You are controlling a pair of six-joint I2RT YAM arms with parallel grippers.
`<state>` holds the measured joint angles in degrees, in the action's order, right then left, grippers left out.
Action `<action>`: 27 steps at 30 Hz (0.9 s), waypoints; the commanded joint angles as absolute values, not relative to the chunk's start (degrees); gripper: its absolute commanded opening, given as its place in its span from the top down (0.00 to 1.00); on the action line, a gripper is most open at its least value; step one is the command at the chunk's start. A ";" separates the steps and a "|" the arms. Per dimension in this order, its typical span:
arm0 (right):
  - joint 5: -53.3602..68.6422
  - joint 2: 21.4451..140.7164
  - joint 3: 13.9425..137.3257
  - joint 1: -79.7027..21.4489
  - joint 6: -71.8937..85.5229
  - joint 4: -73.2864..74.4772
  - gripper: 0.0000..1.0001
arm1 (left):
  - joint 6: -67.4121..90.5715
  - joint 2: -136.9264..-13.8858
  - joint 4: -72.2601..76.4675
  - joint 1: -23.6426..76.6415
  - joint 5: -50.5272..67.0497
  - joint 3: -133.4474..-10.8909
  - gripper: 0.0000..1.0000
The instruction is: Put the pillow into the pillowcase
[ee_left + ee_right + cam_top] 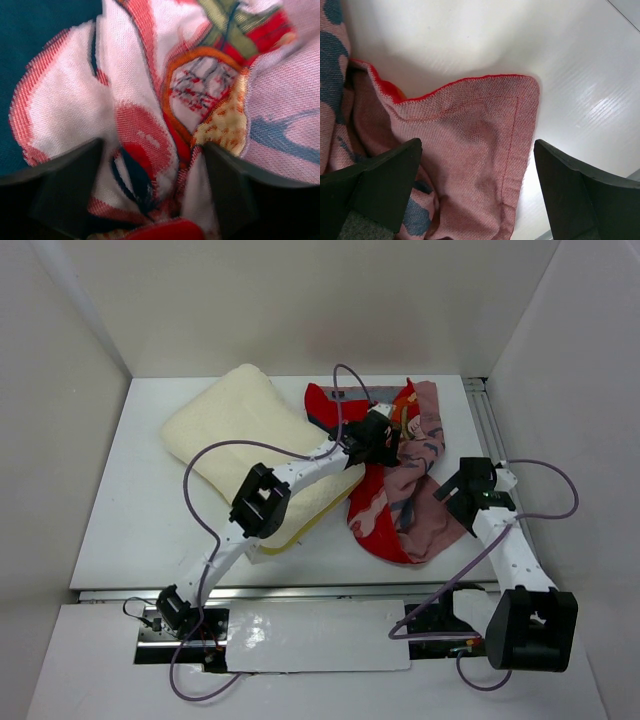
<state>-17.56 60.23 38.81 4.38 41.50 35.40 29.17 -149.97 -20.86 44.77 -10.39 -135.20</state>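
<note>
The cream-white pillow [235,425] lies at the back left of the table, and my left arm reaches across its right end. The red and pink pillowcase [400,505] lies crumpled to its right. My left gripper [383,437] is open and pressed down into the pillowcase's upper part. In the left wrist view a bunched fold of printed fabric [150,100] sits between the spread fingers [65,185]. My right gripper [457,492] is open just above the pillowcase's right side. In the right wrist view a dull pink corner [470,135] lies between its fingers [380,180].
White walls enclose the table on three sides. A metal rail [490,430] runs along the table's right edge. Purple cables loop over the pillow [190,475] and beside the right arm [570,495]. Bare white table [520,40] lies beyond the pillowcase corner.
</note>
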 commanded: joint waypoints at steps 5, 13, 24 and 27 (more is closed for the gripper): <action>-17.50 60.47 36.04 4.48 41.41 26.92 0.00 | 30.59 -148.63 -18.63 45.00 -11.42 -134.39 0.79; -9.06 66.69 34.72 4.48 32.89 15.83 0.04 | 29.36 -135.37 -16.70 43.33 -12.74 -125.69 1.00; -10.53 77.35 42.70 4.48 33.04 15.18 1.00 | 25.22 -116.64 -16.35 41.75 -14.58 -119.19 1.00; -14.85 72.00 48.94 4.48 34.45 17.57 1.00 | 22.77 -112.25 -16.35 41.75 -16.61 -118.65 1.00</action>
<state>-9.04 77.65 41.71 4.38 32.88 17.32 26.22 -118.69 -19.77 42.00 -13.72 -118.15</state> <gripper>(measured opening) 0.033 0.041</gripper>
